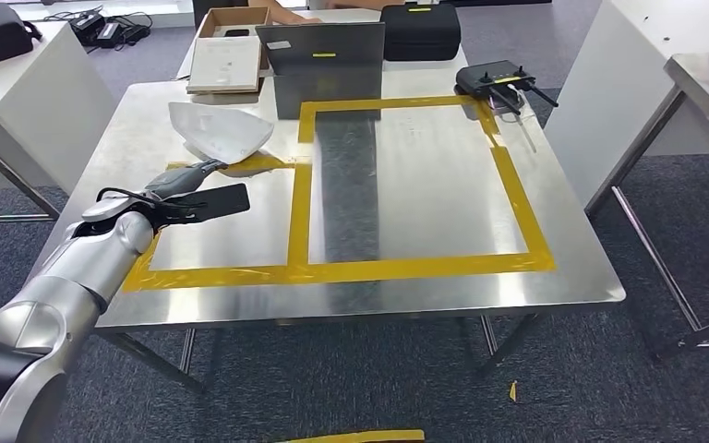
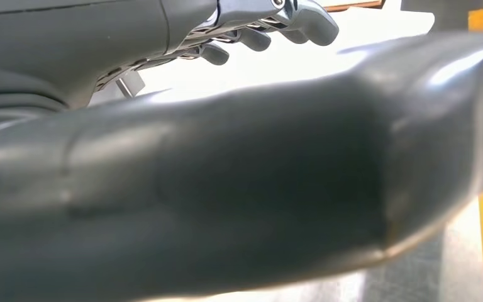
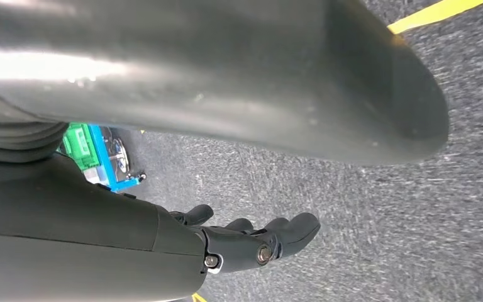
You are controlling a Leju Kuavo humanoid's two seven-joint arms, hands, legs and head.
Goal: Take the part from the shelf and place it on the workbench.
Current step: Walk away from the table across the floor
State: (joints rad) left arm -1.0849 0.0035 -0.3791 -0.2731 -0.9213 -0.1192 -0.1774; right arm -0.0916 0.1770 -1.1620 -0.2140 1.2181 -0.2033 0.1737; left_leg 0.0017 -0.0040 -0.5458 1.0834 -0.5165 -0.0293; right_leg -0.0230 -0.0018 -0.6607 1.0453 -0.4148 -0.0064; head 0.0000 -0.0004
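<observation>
One white part (image 1: 220,135) we saw touching the left hand (image 1: 187,179), far side, grip unclear; right hand (image 3: 251,242) empty, fingers apart.

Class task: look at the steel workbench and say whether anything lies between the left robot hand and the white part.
Nothing visible does. The left robot hand already reaches the white part, which lies on the workbench at the yellow tape.

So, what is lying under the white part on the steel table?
The white part rests on the steel table, over a corner of the yellow tape. The left hand reaches its near edge. Anything else beneath the part is covered and cannot be seen.
</observation>
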